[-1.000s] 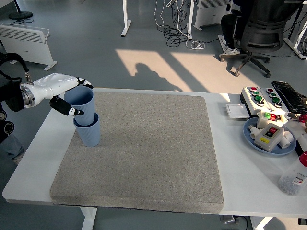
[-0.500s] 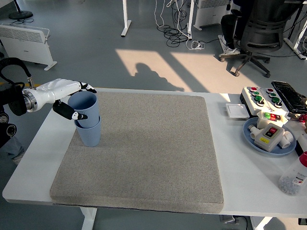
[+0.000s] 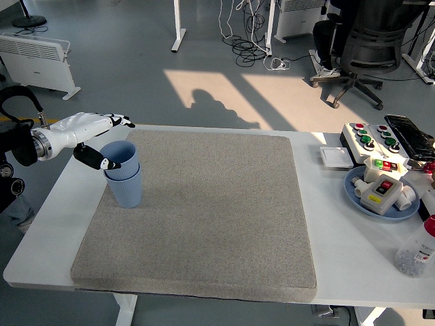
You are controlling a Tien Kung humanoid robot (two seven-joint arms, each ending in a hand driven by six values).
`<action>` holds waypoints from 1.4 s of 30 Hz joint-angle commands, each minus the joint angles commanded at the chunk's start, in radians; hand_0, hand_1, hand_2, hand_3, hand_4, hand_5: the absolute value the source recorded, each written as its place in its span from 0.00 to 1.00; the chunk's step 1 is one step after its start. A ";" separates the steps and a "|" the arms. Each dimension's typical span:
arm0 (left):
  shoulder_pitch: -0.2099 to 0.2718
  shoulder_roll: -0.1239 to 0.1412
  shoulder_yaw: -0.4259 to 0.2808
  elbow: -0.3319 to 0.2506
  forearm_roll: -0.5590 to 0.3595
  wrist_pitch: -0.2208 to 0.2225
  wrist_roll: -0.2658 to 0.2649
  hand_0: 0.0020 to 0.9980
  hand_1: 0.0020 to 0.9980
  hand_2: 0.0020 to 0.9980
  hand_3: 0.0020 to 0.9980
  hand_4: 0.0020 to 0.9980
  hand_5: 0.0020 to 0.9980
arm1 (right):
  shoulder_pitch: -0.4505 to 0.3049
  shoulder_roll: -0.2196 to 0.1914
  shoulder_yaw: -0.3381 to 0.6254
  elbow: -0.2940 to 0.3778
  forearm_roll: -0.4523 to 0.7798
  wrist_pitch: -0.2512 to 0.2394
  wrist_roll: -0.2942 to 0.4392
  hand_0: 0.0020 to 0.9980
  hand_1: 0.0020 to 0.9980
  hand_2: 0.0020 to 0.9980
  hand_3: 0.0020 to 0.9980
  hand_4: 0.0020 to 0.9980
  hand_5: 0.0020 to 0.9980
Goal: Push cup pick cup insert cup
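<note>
Sitting nested in lower blue plastic cup [image 3: 125, 189], upper blue plastic cup [image 3: 122, 157] rests at left side of grey felt mat [image 3: 204, 210]. Left hand [image 3: 95, 139] fingers spread, grasping nothing. Cups look light, thin-walled, ribbed; take hold around rim wall, gently.

A single head view looks forward and down from high on the robot's side, moderately far back. The white table [image 3: 326, 224] runs from its near edge at 6 o'clock toward open floor at 12 o'clock; the left arm [image 3: 27, 139] enters at 9 o'clock.
</note>
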 joint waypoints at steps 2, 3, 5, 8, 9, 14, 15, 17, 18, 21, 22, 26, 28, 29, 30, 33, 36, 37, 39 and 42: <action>0.001 -0.001 0.001 0.003 -0.003 0.004 0.000 0.93 0.96 1.00 0.98 0.95 0.35 | -0.001 0.000 -0.001 0.000 0.001 0.000 0.000 0.69 0.61 0.64 0.56 0.10 0.41; 0.002 -0.001 0.001 0.004 -0.003 0.006 0.000 0.94 0.97 1.00 0.99 0.97 0.38 | -0.001 0.000 -0.001 0.000 0.001 0.000 0.000 0.69 0.61 0.64 0.56 0.10 0.41; 0.004 -0.001 0.000 0.005 -0.004 0.011 0.001 0.94 0.97 1.00 0.99 0.97 0.38 | -0.003 0.000 -0.002 0.000 0.001 0.000 0.000 0.69 0.61 0.64 0.56 0.10 0.41; 0.008 -0.001 -0.005 0.003 -0.007 0.015 0.002 0.94 0.97 1.00 0.99 0.97 0.38 | -0.003 0.000 -0.004 0.000 0.003 0.000 0.000 0.69 0.61 0.64 0.56 0.10 0.41; 0.013 -0.001 -0.010 -0.001 -0.009 0.021 0.005 0.94 0.96 1.00 0.99 0.97 0.45 | -0.004 0.000 -0.003 0.000 0.003 0.000 0.000 0.69 0.61 0.64 0.56 0.10 0.41; 0.038 -0.003 -0.024 -0.037 -0.070 0.121 0.044 0.94 0.96 1.00 0.99 0.97 0.45 | -0.007 0.000 -0.003 0.000 0.002 0.000 0.000 0.69 0.61 0.64 0.56 0.10 0.41; 0.055 -0.005 -0.045 -0.059 -0.113 0.162 0.054 0.79 0.81 0.84 0.76 0.70 0.52 | -0.007 0.000 -0.002 0.000 0.000 0.000 -0.001 0.69 0.61 0.64 0.56 0.10 0.41; 0.080 -0.009 -0.080 -0.090 -0.175 0.213 0.062 0.79 0.81 0.84 0.76 0.70 0.52 | -0.009 0.000 -0.002 0.000 0.001 0.000 -0.001 0.69 0.61 0.64 0.56 0.10 0.41; 0.093 -0.011 -0.098 -0.105 -0.199 0.228 0.066 0.79 0.81 0.84 0.76 0.70 0.52 | -0.009 0.000 -0.002 0.000 0.001 -0.001 -0.001 0.69 0.61 0.64 0.56 0.10 0.41; 0.160 -0.026 -0.184 -0.178 -0.284 0.255 0.076 0.62 0.67 0.67 0.58 0.62 0.58 | -0.013 0.001 0.002 0.000 -0.002 -0.001 -0.001 0.69 0.61 0.64 0.56 0.10 0.41; 0.185 -0.034 -0.210 -0.204 -0.315 0.263 0.080 0.62 0.67 0.67 0.58 0.62 0.58 | -0.014 0.001 0.003 0.000 -0.002 -0.001 -0.001 0.69 0.61 0.64 0.56 0.10 0.41; 0.302 -0.080 -0.317 -0.307 -0.470 0.313 0.097 0.62 0.67 0.67 0.58 0.62 0.58 | -0.020 0.003 0.007 0.000 -0.007 -0.001 -0.002 0.69 0.61 0.64 0.56 0.10 0.41; 0.376 -0.114 -0.373 -0.360 -0.553 0.351 0.102 0.63 0.69 0.70 0.60 0.60 0.69 | -0.021 0.003 0.008 0.000 -0.007 -0.001 -0.002 0.69 0.61 0.64 0.56 0.10 0.41; 0.405 -0.126 -0.391 -0.376 -0.596 0.359 0.100 0.63 0.69 0.70 0.60 0.60 0.69 | -0.022 0.004 0.009 0.000 -0.007 -0.001 -0.002 0.69 0.61 0.64 0.56 0.10 0.41; 0.440 -0.144 -0.417 -0.399 -0.635 0.364 0.098 0.63 0.69 0.70 0.60 0.60 0.69 | -0.022 0.004 0.011 0.000 -0.008 -0.002 -0.002 0.69 0.61 0.64 0.56 0.10 0.41; 0.537 -0.184 -0.485 -0.448 -0.758 0.357 0.095 0.72 0.76 0.77 0.71 0.60 0.97 | -0.021 0.005 0.012 0.000 -0.004 -0.002 0.000 0.69 0.61 0.64 0.56 0.10 0.41; 0.629 -0.224 -0.554 -0.485 -0.888 0.346 0.106 0.72 0.76 0.77 0.71 0.60 0.97 | -0.018 0.005 0.017 0.000 -0.007 -0.002 0.000 0.69 0.61 0.64 0.56 0.10 0.41; 0.659 -0.239 -0.577 -0.499 -0.934 0.346 0.103 0.72 0.76 0.77 0.71 0.60 0.97 | -0.017 0.005 0.019 0.000 -0.008 -0.003 0.000 0.69 0.61 0.64 0.56 0.10 0.41; 0.706 -0.258 -0.606 -0.515 -1.012 0.346 0.098 0.72 0.76 0.77 0.71 0.60 0.97 | -0.016 0.005 0.020 0.000 -0.009 -0.003 0.000 0.69 0.61 0.64 0.56 0.10 0.41; 0.781 -0.299 -0.640 -0.530 -1.134 0.325 0.094 0.79 0.82 0.82 0.77 0.60 1.00 | -0.014 0.005 0.021 0.000 -0.006 -0.003 0.001 0.69 0.61 0.64 0.56 0.10 0.41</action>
